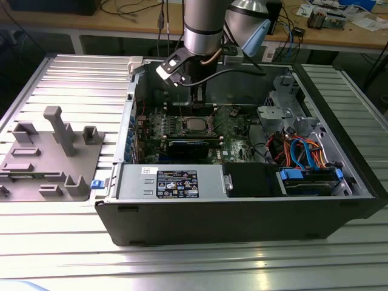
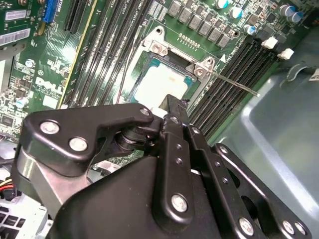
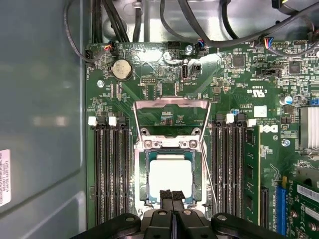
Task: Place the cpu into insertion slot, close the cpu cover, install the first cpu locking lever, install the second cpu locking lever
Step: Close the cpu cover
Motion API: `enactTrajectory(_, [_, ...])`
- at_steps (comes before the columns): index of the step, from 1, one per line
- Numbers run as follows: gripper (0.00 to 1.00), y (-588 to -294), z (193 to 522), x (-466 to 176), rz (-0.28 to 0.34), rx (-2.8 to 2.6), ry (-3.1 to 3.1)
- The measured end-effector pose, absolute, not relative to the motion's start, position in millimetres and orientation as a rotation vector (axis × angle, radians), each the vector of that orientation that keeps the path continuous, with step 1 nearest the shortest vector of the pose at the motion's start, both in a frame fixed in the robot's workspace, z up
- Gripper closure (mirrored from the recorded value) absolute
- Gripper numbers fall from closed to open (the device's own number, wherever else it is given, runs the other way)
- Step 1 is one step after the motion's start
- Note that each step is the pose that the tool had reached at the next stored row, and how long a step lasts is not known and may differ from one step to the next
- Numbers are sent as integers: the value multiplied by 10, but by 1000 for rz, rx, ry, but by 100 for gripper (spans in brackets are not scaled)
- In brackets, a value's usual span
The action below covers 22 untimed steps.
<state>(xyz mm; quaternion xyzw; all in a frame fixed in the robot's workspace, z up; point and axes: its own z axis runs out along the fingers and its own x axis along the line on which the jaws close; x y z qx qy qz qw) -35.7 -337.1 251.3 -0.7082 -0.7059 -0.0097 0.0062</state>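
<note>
One arm (image 1: 203, 24) is seen in the exterior view, reaching straight down from above into an open computer case (image 1: 242, 218). Its single gripper (image 1: 197, 104) is lowered over the green motherboard (image 3: 224, 89). In the first wrist view the two fingers (image 3: 166, 195) are pressed together, and nothing is seen between them. They are held in the air above the cpu (image 3: 171, 174), not touching it.

One cpu is counted, and it is seated flat in the one insertion slot (image 3: 164, 144), silver-grey top upward. One cpu cover (image 3: 172, 103) is found, raised off the slot on the side away from the fingers, with green board visible through its window. Two thin metal rods are counted, one (image 3: 137, 124) along each side (image 3: 213, 169) of the slot; neither is pressed down flat. Long black memory slots (image 3: 112, 169) are ranged on both sides, and one round coin cell (image 3: 121, 69) is mounted beyond the cover
</note>
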Motion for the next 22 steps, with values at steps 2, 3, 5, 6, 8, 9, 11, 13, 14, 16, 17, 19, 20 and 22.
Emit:
enactTrajectory(2, [89, -3371, 2538, -357, -30, -2216, -2209])
enactTrajectory(3, [89, -3371, 2548, -357, -30, -2216, -2209])
enactTrajectory(5, [89, -3371, 2581, -357, -30, -2216, -2209])
enactTrajectory(6, [89, -3371, 2614, -356, -29, -2216, -2208])
enactTrajectory(8, [89, -3371, 2637, -357, -29, -2216, -2208])
enactTrajectory(9, [89, -3370, 2639, -356, -30, -2216, -2208])
enactTrajectory(11, [89, -3371, 2640, -356, -29, -2216, -2208])
enactTrajectory(13, [89, -3371, 2641, -356, -29, -2194, -2230])
enactTrajectory(14, [89, -3371, 2641, -356, -29, -2179, -2245])
enactTrajectory(16, [89, -3371, 2651, -356, -28, -2166, -2257])
enactTrajectory(17, [89, -3371, 2664, -356, -29, -2165, -2258])
enactTrajectory(19, [89, -3371, 2721, -356, -29, -2164, -2259])
enactTrajectory(20, [89, -3371, 2748, -356, -29, -2163, -2259])
enactTrajectory(22, [89, -3371, 2787, -356, -29, -2162, -2260])
